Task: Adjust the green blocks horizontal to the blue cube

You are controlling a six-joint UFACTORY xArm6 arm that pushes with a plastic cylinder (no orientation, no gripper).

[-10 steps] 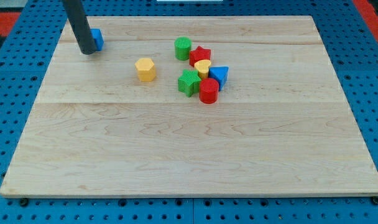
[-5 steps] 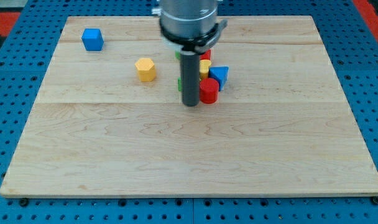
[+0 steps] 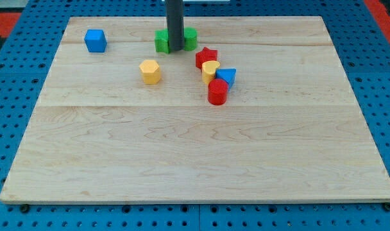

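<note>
The blue cube (image 3: pixel 95 40) sits near the board's top left. Two green blocks lie level with it near the top middle: one (image 3: pixel 161 42) just left of my rod and one (image 3: pixel 190 38) just right of it, both partly hidden, shapes unclear. My tip (image 3: pixel 175 50) stands between them, touching or nearly touching both.
A yellow hexagonal block (image 3: pixel 149 71) lies below and left of the tip. A cluster sits to the lower right: a red star (image 3: pixel 206 58), a yellow heart (image 3: pixel 210 70), a blue block (image 3: pixel 226 77) and a red cylinder (image 3: pixel 217 92). The wooden board (image 3: pixel 195 160) rests on blue pegboard.
The rod moved from the cluster's lower left up to the top middle. Both green blocks left the cluster and now lie beside the rod, level with the blue cube.
</note>
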